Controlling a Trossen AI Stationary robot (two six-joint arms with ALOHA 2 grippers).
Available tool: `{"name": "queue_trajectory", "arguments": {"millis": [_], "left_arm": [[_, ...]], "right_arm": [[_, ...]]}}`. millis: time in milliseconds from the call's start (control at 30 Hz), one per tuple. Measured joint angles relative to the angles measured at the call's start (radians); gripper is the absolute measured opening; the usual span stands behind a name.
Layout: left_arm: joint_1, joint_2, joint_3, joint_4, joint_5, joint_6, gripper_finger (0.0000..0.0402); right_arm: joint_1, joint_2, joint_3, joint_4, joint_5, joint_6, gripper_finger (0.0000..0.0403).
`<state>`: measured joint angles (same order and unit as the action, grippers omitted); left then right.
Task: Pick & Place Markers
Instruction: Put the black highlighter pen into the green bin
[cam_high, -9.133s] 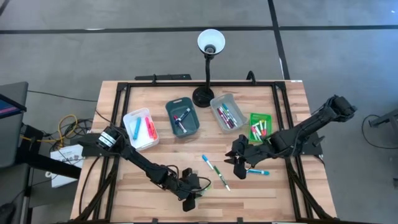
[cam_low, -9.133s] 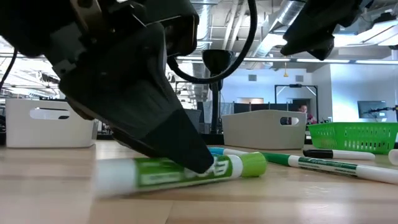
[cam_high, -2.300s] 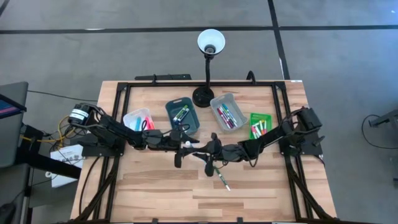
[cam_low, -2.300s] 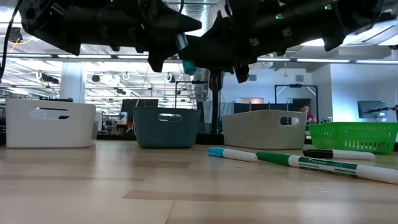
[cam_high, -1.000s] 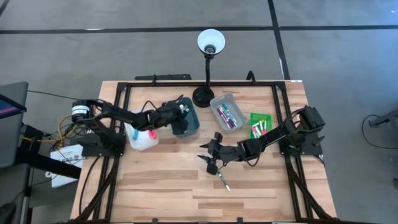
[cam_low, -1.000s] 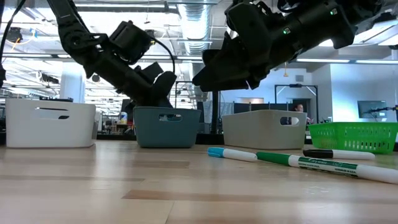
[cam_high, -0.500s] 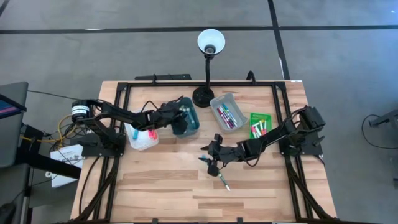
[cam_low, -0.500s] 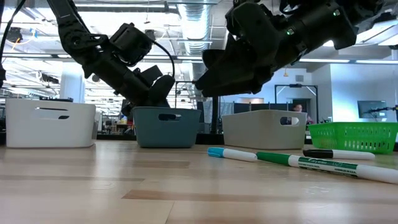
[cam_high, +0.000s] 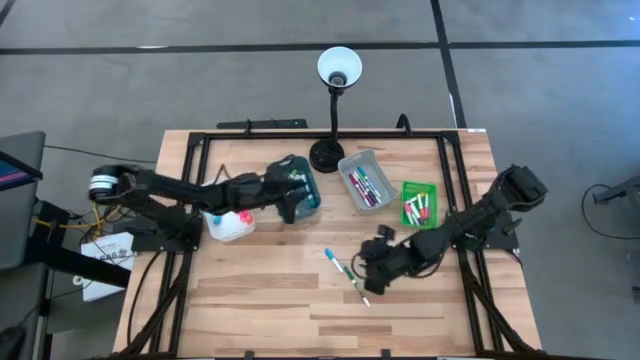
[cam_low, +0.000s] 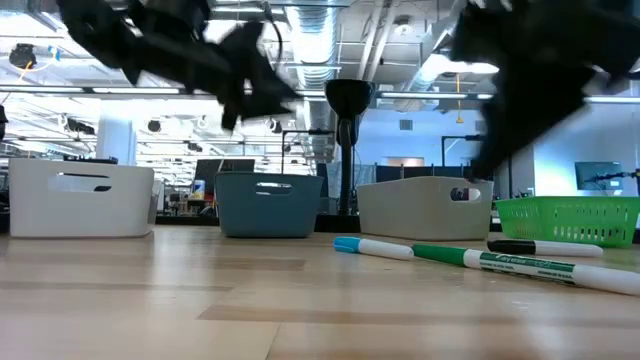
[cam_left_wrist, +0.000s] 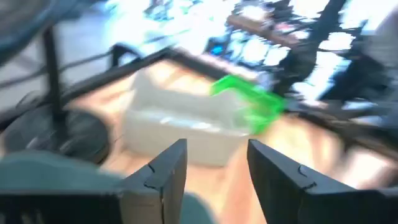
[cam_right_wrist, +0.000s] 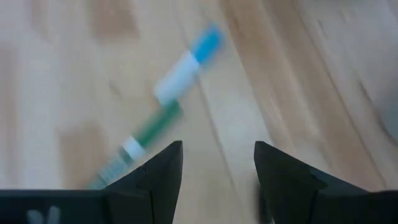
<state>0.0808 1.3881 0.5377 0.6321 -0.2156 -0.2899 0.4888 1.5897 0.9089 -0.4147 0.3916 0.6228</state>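
Since a moment ago, the right gripper has dropped beside the cyan marker and green marker, fingers apart, empty; the left gripper hovers open over the teal bin.

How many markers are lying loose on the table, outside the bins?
3. A blue-capped marker and a green marker lie out in the middle. A black-capped marker lies nearer the green basket, seen only in the low view. Others may be hidden under the arms.
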Motion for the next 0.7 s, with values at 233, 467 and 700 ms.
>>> {"name": "queue_trajectory", "arguments": {"millis": [233,467,700], "left_arm": [[-0.173,-0.133,0.000,-0.011,0.015,0.076,0.0155],[-0.262,-0.134,-0.008,-0.023,0.002,0.076,0.0152],[-0.269,-0.125,-0.055,-0.027,-0.001,0.059,0.0152]], "right_arm": [[0.020,0.019,-0.001,-0.261,0.031,0.215,0.0189],[0.008,0.086,-0.001,-0.247,-0.002,0.174,0.0189],[-0.043,0.175,0.005,-0.248,-0.061,0.167,0.0188]]}}
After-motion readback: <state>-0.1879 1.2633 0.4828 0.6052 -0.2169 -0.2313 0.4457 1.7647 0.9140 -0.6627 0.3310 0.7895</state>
